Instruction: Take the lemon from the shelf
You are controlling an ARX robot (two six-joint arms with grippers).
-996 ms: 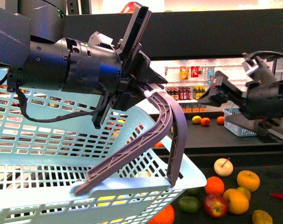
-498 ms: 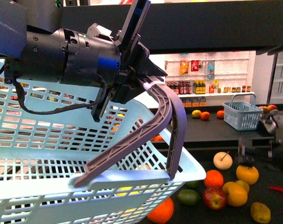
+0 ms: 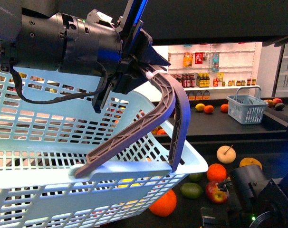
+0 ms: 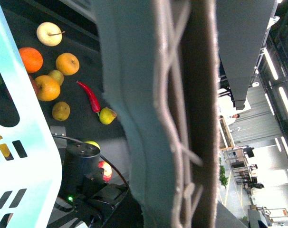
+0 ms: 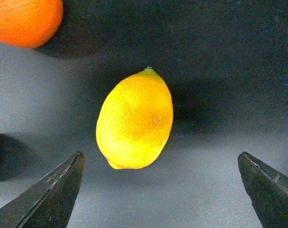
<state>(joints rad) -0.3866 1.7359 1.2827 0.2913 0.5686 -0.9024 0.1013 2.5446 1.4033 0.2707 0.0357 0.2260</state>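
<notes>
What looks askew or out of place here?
The light-blue basket hangs by one grey handle from the left gripper, apparently tilted. A lone red chilli lies among the fruit. Nothing looks spilled or damaged.

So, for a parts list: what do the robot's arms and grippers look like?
The left arm is a thick black cylinder with a looping black cable and a blue-edged plate. The right arm is black too. The right gripper has pointed black fingertips.
</notes>
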